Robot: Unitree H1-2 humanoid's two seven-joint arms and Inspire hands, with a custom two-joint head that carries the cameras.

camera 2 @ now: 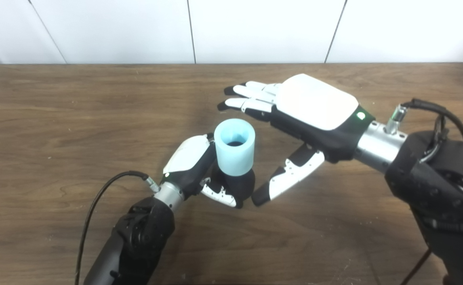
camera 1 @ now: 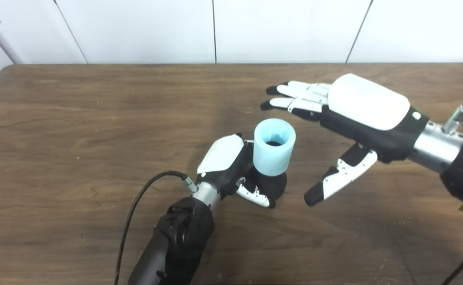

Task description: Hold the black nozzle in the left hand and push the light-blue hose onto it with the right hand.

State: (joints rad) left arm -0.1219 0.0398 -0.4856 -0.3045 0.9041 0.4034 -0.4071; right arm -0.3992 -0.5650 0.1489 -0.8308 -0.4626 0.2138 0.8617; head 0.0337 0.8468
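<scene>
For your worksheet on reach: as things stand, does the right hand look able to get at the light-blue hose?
Probably yes. The right hand is open beside the light-blue hose, which stands on the black nozzle in the left hand; nothing lies between them.

Matt light-blue hose (camera 1: pixel 274 147) (rubbery-looking), matt black nozzle (camera 1: pixel 273 186), grained wood table (camera 1: pixel 77 130).

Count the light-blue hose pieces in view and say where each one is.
1: the light-blue hose stands upright on the black nozzle, which the left robot hand holds. No others are visible on the table.
</scene>
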